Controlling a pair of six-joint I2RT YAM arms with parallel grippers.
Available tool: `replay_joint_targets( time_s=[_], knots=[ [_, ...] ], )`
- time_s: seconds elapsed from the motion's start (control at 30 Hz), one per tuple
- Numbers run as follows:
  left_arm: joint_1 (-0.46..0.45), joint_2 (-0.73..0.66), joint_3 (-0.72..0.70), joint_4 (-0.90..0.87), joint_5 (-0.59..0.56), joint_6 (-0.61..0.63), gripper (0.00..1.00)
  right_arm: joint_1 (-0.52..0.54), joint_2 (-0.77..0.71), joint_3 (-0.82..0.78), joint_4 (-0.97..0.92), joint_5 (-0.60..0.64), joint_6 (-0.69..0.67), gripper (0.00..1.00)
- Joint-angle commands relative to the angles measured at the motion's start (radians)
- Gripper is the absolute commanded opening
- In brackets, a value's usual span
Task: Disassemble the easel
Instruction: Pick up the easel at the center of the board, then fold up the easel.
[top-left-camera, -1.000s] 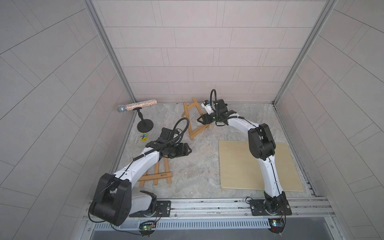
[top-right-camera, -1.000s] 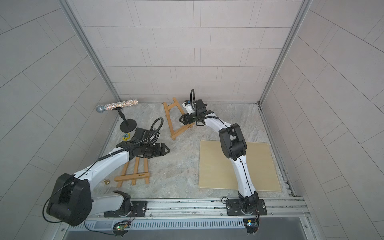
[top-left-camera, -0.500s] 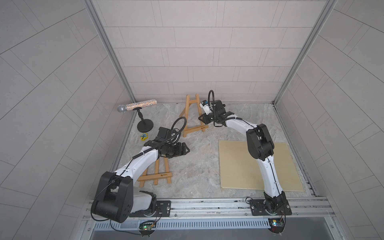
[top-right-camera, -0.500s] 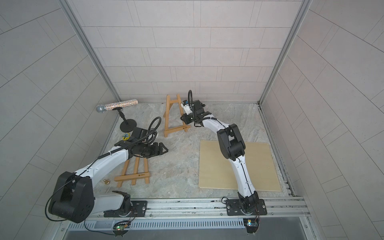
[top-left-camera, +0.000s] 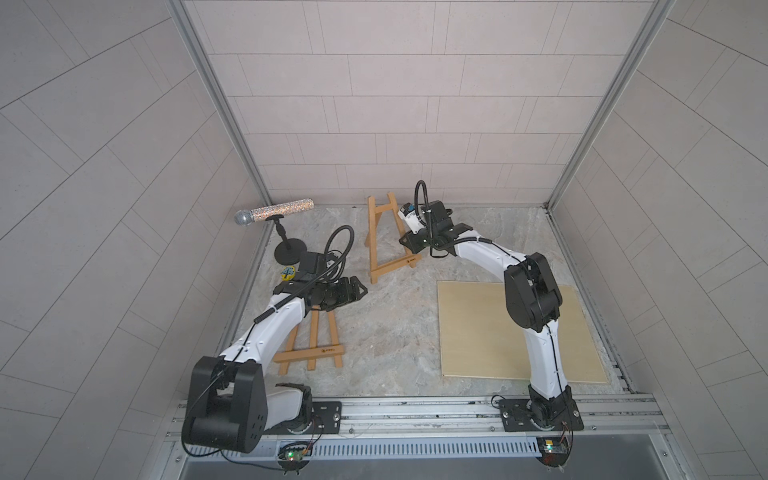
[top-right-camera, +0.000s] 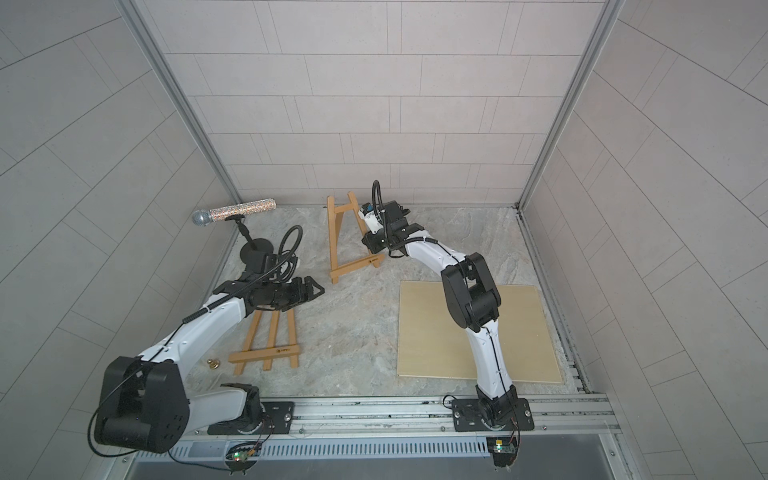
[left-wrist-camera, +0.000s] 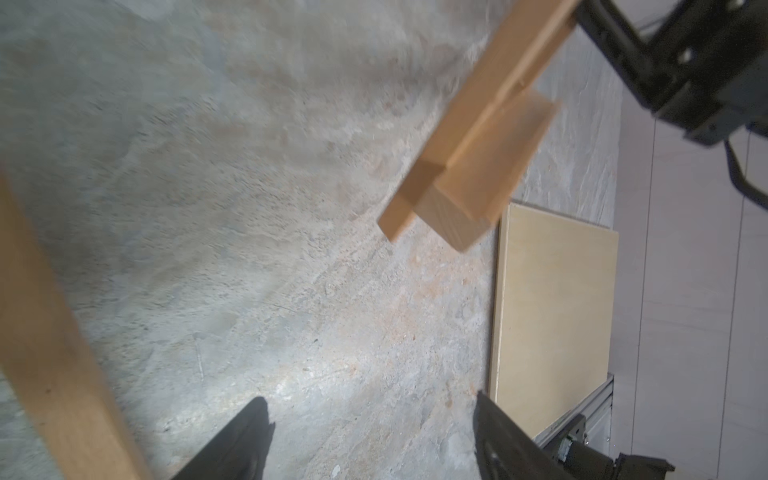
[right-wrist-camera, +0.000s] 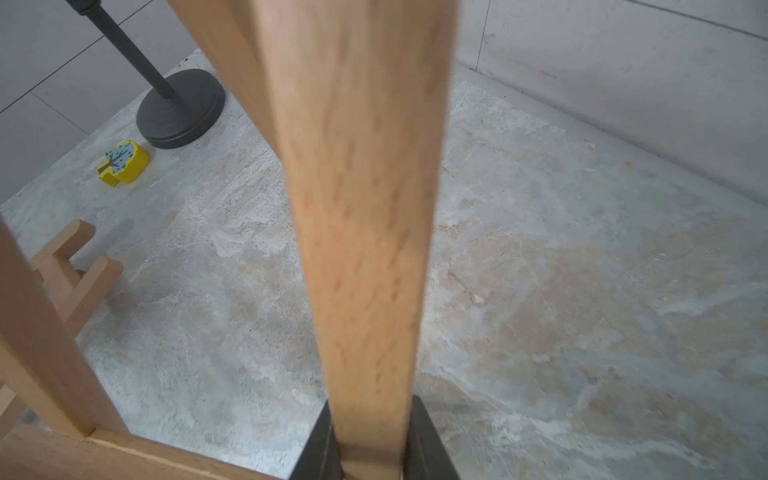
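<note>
Grey tiled walls box in a mottled stone tabletop (top-left-camera: 395, 345). Landmark: pale square plywood board (top-left-camera: 473, 332), lying flat on it.

Light wooden A-frame easel (top-left-camera: 376, 237) (top-right-camera: 332, 237) stands tilted past the board's far left corner, toward the back wall. Can't tell if its feet touch the top.

Right gripper (top-left-camera: 409, 243) (right-wrist-camera: 374, 440) is clamped on that easel's leg nearer the board, just above the shelf bar. Jaws are tight on the wood in the wrist view.

Second wooden easel (top-left-camera: 316, 353) (top-right-camera: 270, 349) lies flat, well left of the board. Left gripper (top-left-camera: 358, 291) (left-wrist-camera: 372, 415) hangs over its top end, jaws spread, nothing between them.

Glitter-covered microphone on a black round-base stand (top-left-camera: 274, 210) sits far left of the board, by the back corner. Yellow block with a blue tree (top-left-camera: 287, 272) (right-wrist-camera: 122, 164) is just beside the stand's base.

Small brass knob (top-right-camera: 213, 364) is farthest left of the board, near the front rail.
</note>
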Motion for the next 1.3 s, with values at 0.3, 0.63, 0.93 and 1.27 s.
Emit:
replay_joint_targets(
  time_s=[0.3,0.63,0.93,1.27],
  knots=[
    [0.14,0.118,0.101,0.197,0.119,-0.12,0.83,0.058,-0.369,-0.207,-0.105,-0.021,0.0,0.01],
    [0.139,0.28,0.207,0.32,0.211,-0.19,0.84,0.11,-0.555,-0.35,-0.104,-0.048,0.086,0.01],
    [-0.035,0.319,0.18,0.375,0.327,-0.238,0.63,0.121,-0.605,-0.409,-0.041,-0.049,0.145,0.01],
    [-0.162,0.3,0.109,0.58,0.39,-0.396,0.51,0.12,-0.616,-0.488,-0.03,0.002,0.154,0.02]
  ],
)
